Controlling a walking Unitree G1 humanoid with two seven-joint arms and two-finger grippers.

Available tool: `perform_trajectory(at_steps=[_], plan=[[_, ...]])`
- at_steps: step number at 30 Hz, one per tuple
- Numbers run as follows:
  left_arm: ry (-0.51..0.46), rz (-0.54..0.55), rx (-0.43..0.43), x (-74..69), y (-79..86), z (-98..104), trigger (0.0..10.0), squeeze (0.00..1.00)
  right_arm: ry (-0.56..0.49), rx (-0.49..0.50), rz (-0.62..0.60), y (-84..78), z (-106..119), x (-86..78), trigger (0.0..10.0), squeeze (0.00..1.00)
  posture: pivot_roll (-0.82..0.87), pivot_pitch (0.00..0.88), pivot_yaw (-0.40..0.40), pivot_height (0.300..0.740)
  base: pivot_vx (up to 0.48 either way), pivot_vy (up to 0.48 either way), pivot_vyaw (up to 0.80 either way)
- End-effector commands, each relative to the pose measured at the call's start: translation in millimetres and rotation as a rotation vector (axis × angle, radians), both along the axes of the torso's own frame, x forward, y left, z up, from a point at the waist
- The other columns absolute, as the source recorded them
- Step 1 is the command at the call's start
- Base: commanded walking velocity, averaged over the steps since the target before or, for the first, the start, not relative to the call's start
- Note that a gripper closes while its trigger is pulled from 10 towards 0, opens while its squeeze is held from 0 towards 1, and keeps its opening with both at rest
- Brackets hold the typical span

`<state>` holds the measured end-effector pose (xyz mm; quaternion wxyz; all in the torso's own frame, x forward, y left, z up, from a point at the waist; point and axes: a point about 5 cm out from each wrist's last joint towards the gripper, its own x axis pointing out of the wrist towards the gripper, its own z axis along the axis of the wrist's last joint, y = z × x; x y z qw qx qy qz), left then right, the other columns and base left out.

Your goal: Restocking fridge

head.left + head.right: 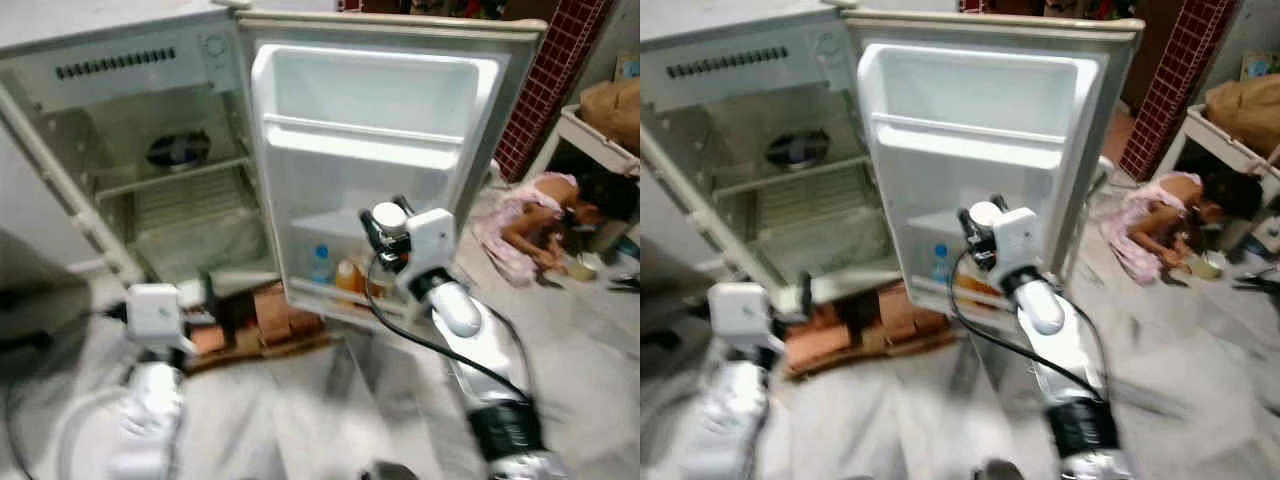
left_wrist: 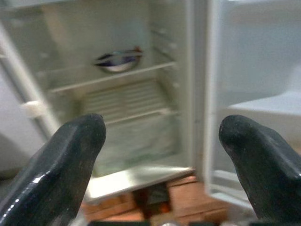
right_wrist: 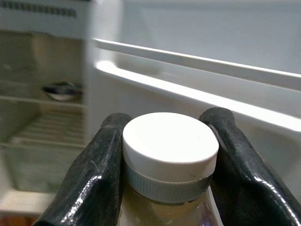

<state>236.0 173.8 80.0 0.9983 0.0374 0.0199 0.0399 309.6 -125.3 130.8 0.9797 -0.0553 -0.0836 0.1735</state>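
Fridge [image 1: 130,170] takes up the upper half of the head views, its door [image 1: 370,140] swung wide open at about 12 o'clock and its cabinet at 10 o'clock. Two rails cross the door's inner face, and the lowest door shelf [image 1: 340,295] holds a clear bottle with a blue label [image 1: 320,262] and an orange bottle [image 1: 349,275] just beside it. Inside the cabinet, a dark bowl [image 1: 178,150] sits on the upper wire shelf [image 1: 170,178]. Bricks [image 1: 270,315] lie under the fridge's front edge, near 7 o'clock of the door.

A person in a pink dress [image 1: 545,225] crouches on the floor at 3 o'clock, well apart from the robot.

At centre, the right gripper [image 3: 164,155] reaches toward the lower door shelf, its fingers [image 3: 94,179] pinching a bottle with a white cap [image 3: 170,153] by the cap; pale yellowish liquid shows below. The bottle stands upright, near the bottles already on the shelf.

At 8 o'clock, the left gripper [image 2: 162,141] faces the cabinet with its fingers spread wide apart, holding nothing.
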Motion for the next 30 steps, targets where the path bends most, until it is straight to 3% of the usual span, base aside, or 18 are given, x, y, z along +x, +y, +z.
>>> perform_trajectory(at_steps=[1, 9, 12, 16, 19, 24, 30], plan=[[-0.006, 0.029, 0.023, -0.9, 10.4, 2, 10.0, 0.0, -0.043, 0.042, 0.069, 12.9, 12, -0.5, 10.0, 0.0, -0.04, 0.044, 0.028, 0.74, 0.446, 0.0, 0.0], [0.001, 0.022, 0.019, -2.8, 8.1, 0, 10.0, 0.0, -0.022, 0.082, 0.185, 24.0, 14, -6.8, 10.0, 0.0, -0.05, 0.046, 0.031, 0.74, 0.09, 0.0, 0.0], [0.002, 0.022, 0.019, -2.4, 7.7, 0, 10.0, 0.0, -0.047, 0.098, 0.264, 32.1, 27, -8.3, 10.0, 0.0, -0.05, 0.048, 0.032, 0.74, 0.0, 0.0, 0.0], [0.003, 0.017, 0.022, -1.7, 7.1, 0, 10.0, 0.0, -0.105, 0.164, 0.279, 34.1, 56, -0.2, 10.0, 0.0, -0.05, 0.047, 0.034, 0.74, 0.0, 0.0, 0.0], [-0.001, 0.013, 0.02, -0.1, 5.6, 0, 10.0, 0.0, -0.176, 0.209, 0.238, 28.2, 84, 11.1, 10.0, 0.0, -0.05, 0.044, 0.034, 0.74, 0.0, 0.0, 0.0], [-0.004, 0.01, 0.019, 1.1, 4.4, 0, 10.0, 0.0, -0.245, 0.255, 0.17, 18.3, 111, 21.1, 10.0, 0.0, -0.05, 0.041, 0.033, 0.74, 0.0, 0.0, 0.0], [-0.003, 0.006, 0.018, 1.6, 3.0, 0, 10.0, 0.0, -0.316, 0.216, 0.078, 5.5, 125, 29.7, 10.0, 0.0, -0.05, 0.039, 0.033, 0.74, 0.0, 0.0, 0.0]])
